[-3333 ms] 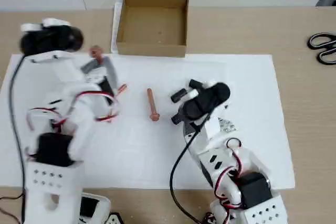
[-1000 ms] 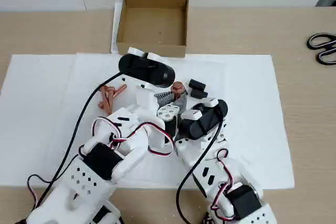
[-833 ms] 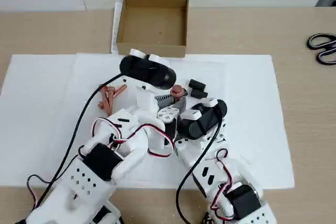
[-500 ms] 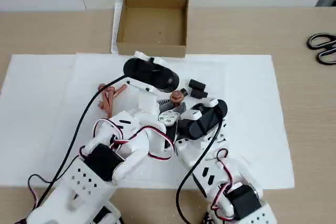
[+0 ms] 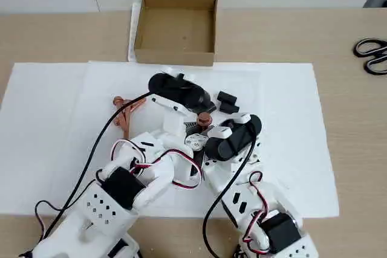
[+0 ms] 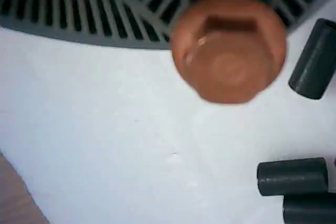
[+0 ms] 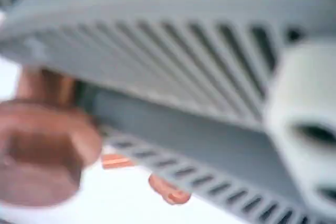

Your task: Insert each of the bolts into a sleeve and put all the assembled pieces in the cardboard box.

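White paper (image 5: pixel 290 149) on a wooden table (image 5: pixel 338 28), from above the left gripper (image 5: pixel 203 123) pinching a bolt (image 5: pixel 204 118) near the cardboard box (image 5: pixel 175 57), spare bolts (image 5: pixel 124 113) lying apart, at the left wrist the bolt's head beside dark sleeves (image 6: pixel 292 176), at the right wrist ribbed grey fingers (image 7: pixel 173 93) by that head

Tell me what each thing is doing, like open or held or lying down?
cardboard box: open on top, empty.
held bolt: clamped in the left arm's fingers, standing upright.
loose bolts: lying in a heap on the paper.
sleeves: lying on the paper, no bolts in them.
scissors: lying flat on the table.
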Controlling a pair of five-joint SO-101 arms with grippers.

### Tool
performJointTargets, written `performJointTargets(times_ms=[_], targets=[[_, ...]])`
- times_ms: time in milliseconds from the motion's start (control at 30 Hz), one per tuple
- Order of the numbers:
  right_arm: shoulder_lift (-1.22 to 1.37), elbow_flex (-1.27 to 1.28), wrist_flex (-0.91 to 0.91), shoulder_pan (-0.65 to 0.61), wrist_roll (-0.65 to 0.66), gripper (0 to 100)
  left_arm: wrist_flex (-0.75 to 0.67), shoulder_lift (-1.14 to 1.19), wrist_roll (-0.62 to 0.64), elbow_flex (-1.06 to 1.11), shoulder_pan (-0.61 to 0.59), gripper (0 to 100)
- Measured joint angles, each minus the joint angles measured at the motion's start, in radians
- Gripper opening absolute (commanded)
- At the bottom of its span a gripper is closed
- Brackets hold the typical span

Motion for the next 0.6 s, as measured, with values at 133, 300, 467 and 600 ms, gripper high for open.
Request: performJointTargets(times_ms=[133,300,467,600], targets=[[0.000,0.000,0.000,0.000,0.000,0.4,0.002,0.000,0.000,0.000,-0.002,16],[0.000,0.000,0.000,0.005,0.000,0.4,0.055,-0.002,0.000,-0.006,-0.009,22],[-0.002,0.000,0.000,0.002,-0.002,0.4,0.163,-0.005,0.000,-0.083,-0.009,22],[-0.002,0.003,0.000,0.002,-0.002,0.4,0.226,-0.005,0.000,-0.132,-0.005,22]])
